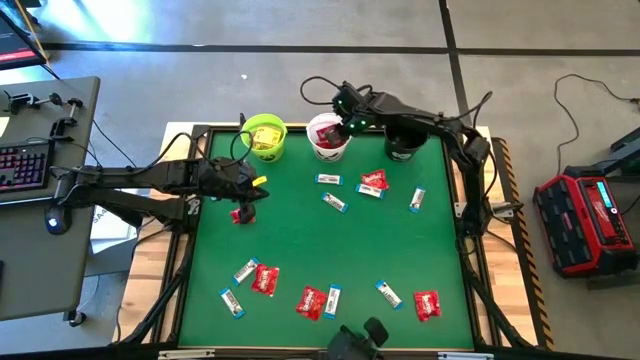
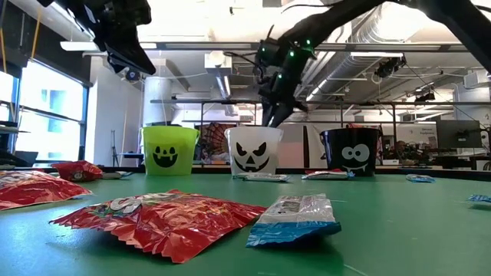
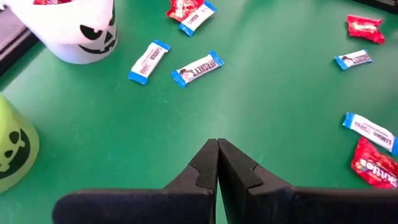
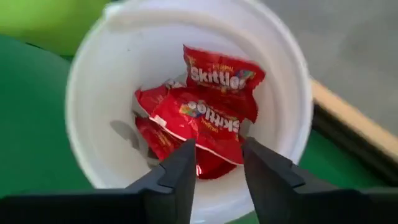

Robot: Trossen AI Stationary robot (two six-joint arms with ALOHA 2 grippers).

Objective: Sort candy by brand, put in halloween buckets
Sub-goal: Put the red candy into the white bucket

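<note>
Three halloween buckets stand in a row at the table's far edge: lime green (image 1: pixel 265 137), white (image 1: pixel 328 148) and black (image 1: pixel 403 142). My right gripper (image 4: pixel 217 152) hangs open just above the white bucket's mouth (image 4: pixel 93 74), pointing steeply down. Red candy packets (image 4: pixel 205 115) lie in that bucket, under its fingers. Yellow packets (image 1: pixel 266 133) fill the green bucket. My left gripper (image 3: pixel 217 144) hovers shut above the table's left part, holding nothing. Red packets (image 1: pixel 265 280) and blue-and-white bars (image 1: pixel 334 202) lie scattered flat on the green table.
A red packet (image 1: pixel 240 214) lies below the left arm. More candy sits near the buckets (image 1: pixel 373 180) and along the near edge (image 1: pixel 427 304). The middle of the green mat (image 1: pixel 300 240) is bare. A desk with a keyboard (image 1: pixel 25 165) stands left of the table.
</note>
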